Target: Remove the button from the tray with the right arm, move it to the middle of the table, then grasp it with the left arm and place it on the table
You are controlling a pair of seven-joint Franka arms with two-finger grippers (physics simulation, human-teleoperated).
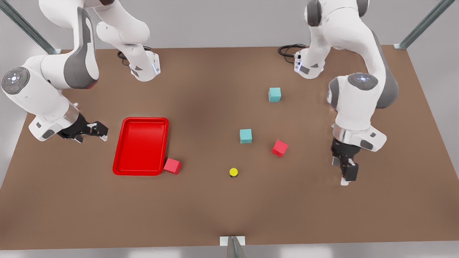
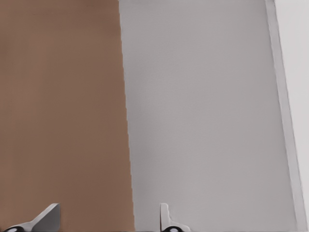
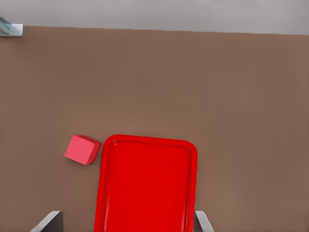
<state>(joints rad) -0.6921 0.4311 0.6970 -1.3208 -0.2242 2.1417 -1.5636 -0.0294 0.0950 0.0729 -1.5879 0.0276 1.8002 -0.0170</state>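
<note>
While the button [image 1: 233,172] sits right of the tray [image 1: 123,171] in the front view, both hands gape empty: right hand [image 1: 94,132] beside the tray, left hand [image 1: 346,172] at the surface [image 1: 215,208] edge.

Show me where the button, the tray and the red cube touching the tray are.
button [image 1: 233,172]: front view, on its yellow cap.
tray [image 1: 140,145]: front view, on its bare floor.
red cube [image 1: 172,166]: front view, on its top face, at the tray's near corner.

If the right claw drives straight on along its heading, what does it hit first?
Most likely the near rim of the tray: the right claw, open, points at it from the front view's left. Its height is unclear. The left claw waits open at the right.
</note>
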